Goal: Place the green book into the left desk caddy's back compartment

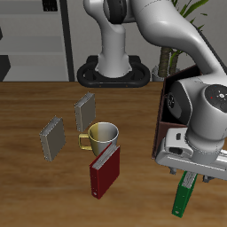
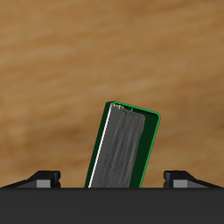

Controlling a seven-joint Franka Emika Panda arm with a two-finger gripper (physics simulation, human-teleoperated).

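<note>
- The green book [image 1: 184, 195] stands nearest the table's front edge, upright and slightly tilted, its lower end resting on the wooden table [image 1: 35, 195]. Its upper end disappears under the gripper [image 1: 188, 174], but it is resting, not yet carried.
- In the wrist view the green book [image 2: 125, 149] runs up between the two fingertips [image 2: 44, 179]; the fingers are open around it, judging by the gaps on either side, though the contact faces themselves are hidden.
- A grip near this end would leave most of the cover free, probably so the book can be lowered on edge into a narrow slot.
- Just behind the wrist stands the left desk caddy [image 1: 166, 111], largely masked by the arm; its back compartment cannot be made out.
- The book is outside the caddy; the insertion is judged not yet done.
- Beside these, toward the table's middle: a red book [image 1: 105, 170], a yellow mug [image 1: 102, 136], and, farther back, two grey books [image 1: 51, 137].
</note>
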